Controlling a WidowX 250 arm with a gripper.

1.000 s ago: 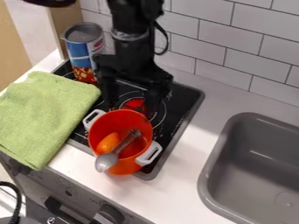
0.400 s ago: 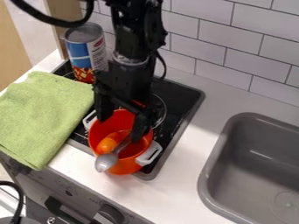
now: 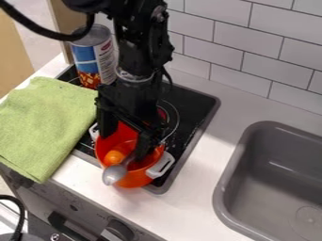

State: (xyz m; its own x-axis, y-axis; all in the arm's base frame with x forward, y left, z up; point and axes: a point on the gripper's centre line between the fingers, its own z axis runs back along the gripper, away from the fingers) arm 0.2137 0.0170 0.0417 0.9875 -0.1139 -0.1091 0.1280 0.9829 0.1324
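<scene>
Camera view: one pot (image 3: 133,181), orange, on one stove (image 3: 196,104). Two white handles on the pot. Inside it, one spoon (image 3: 114,174) and one orange lump (image 3: 114,157). Spoon slants, bowl up at the near rim, beside the lump. One can (image 3: 86,54) upright at the stove's far left corner; one green cloth (image 3: 44,124) spread over the stove's left side; one grey sink (image 3: 277,183) at right.

Hidden or cut off: spoon's upper handle passes out of sight behind a claw finger; the handle on the pot's left is partly covered. Far part of the pot's rim lies behind the claw. Can partly behind the arm. Cloth runs off the left edge, sink off the right. Lump's kind hard to make out.

Claw (image 3: 124,144): wide, two fingers well apart, angled down into the pot, one left of the lump, one by the spoon's handle. Contact with spoon or pot: cannot tell.
</scene>
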